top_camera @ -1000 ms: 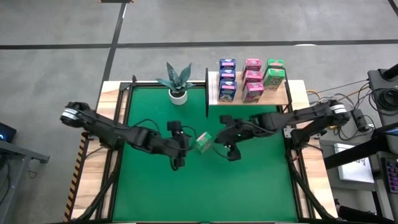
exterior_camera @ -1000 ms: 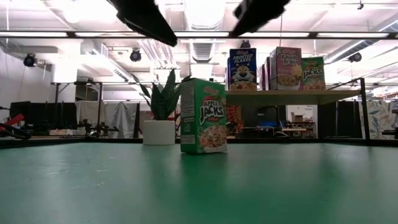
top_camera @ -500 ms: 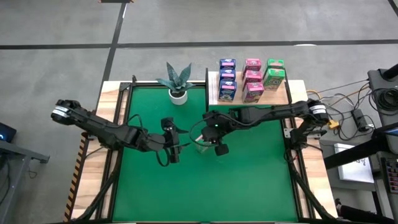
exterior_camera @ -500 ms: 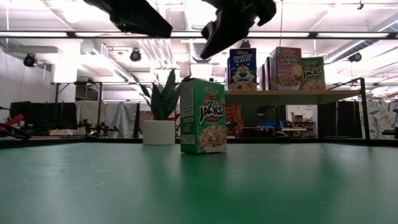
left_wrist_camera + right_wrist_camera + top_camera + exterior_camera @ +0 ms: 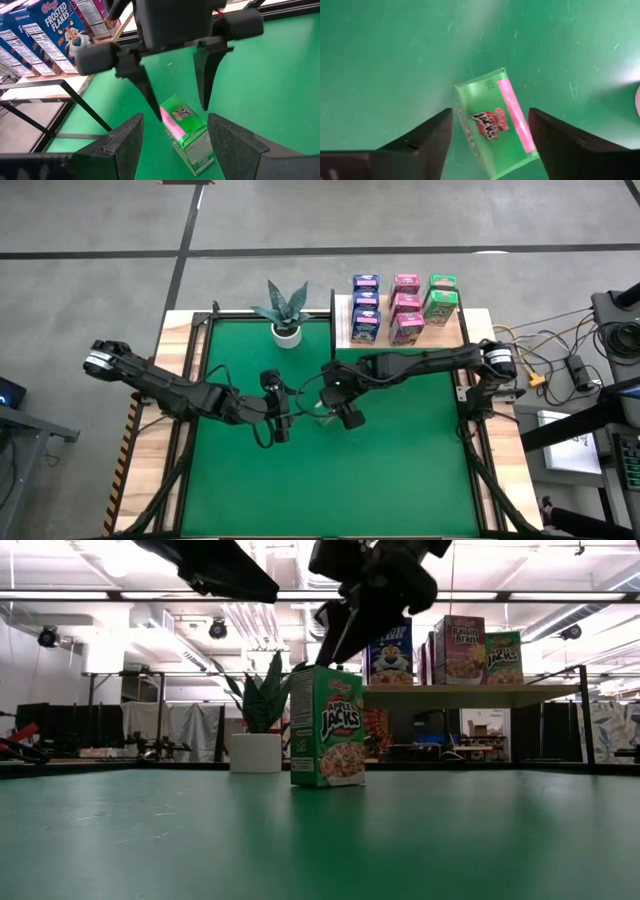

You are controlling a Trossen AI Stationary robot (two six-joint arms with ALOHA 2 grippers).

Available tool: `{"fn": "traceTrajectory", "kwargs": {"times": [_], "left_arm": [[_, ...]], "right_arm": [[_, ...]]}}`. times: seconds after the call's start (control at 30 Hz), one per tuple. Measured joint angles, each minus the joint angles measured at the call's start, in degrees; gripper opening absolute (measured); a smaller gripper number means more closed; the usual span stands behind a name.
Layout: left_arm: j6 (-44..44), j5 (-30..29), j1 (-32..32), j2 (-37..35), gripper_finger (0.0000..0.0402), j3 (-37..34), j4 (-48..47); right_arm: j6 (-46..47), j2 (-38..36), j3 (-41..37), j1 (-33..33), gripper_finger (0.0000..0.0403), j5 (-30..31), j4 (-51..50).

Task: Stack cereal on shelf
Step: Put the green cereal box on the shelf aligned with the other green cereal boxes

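1. Mid-mat, a green box (image 5: 327, 726) stands upright on the green mat (image 5: 400, 460), untouched.
2. Right gripper (image 5: 175, 70) hangs just above it, jaws spread wide to either side of its top.
3. Left gripper (image 5: 283, 418) waits just beside it, jaws apart, holding nothing.
4. Eight other boxes (image 5: 404, 308) stand on the shelf (image 5: 455, 335) at the mat's far right corner.

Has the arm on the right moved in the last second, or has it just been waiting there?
Yes. Against the potted plant, the right gripper has swung leftward across the mat and now sits, fingers open, directly above the green cereal box, which stands upright.
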Motion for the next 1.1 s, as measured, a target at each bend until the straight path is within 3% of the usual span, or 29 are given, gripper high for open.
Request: {"fn": "traceTrajectory", "kwargs": {"times": [0.27,0.73,1.1], "left_arm": [[0.0,0.0,0.0,0.0,0.0204,0.0,0.3],[0.1,0.1,0.0,0.0,0.0204,0.0,0.9],[0.0,0.1,0.0,0.0,0.0204,0.0,1.0]], "right_arm": [[-2.4,2.3,0.0,-0.4,0.0288,0.1,0.1],[-2.3,2.5,0.0,-0.5,0.0187,-0.1,-0.1],[1.7,-0.2,1.8,-0.5,0.0174,-0.1,-6.2]]}}
